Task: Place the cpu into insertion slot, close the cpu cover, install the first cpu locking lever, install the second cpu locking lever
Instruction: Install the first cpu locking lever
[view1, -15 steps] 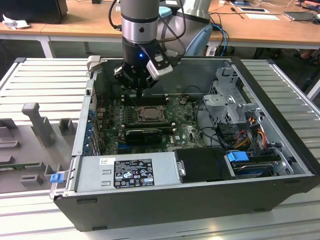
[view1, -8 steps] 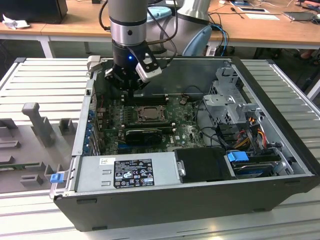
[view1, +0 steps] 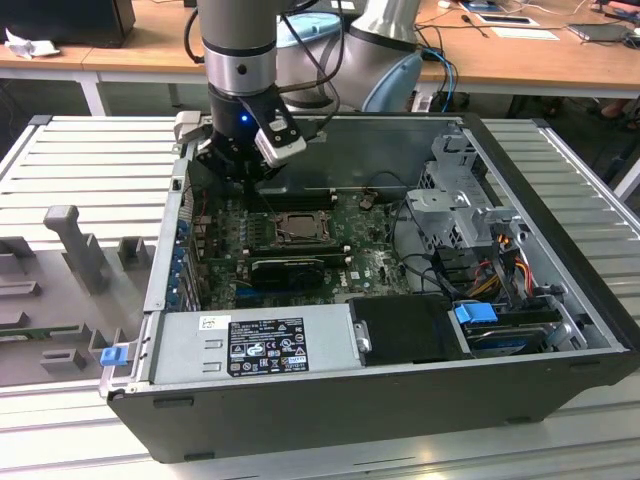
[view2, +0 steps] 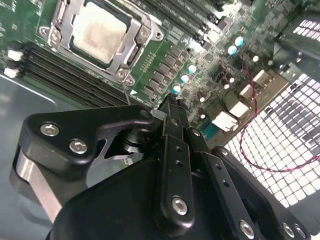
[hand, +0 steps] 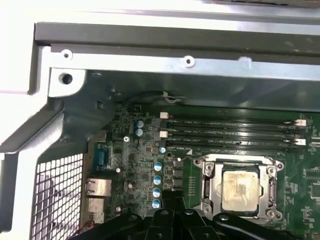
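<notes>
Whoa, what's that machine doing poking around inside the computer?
A robot arm is working inside an open computer case. Its claw hangs just above the green motherboard, close to the insertion slot. The cpu already lies in that slot, and the cpu cover looks folded down around it. Whether the locking levers are latched is hard to tell from here.

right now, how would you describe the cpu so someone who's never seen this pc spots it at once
Look inside the open computer case at the green motherboard. Beside the long black memory slots sits a square metal-framed socket; the cpu is the flat, pale tan-silver square in its middle.
</notes>
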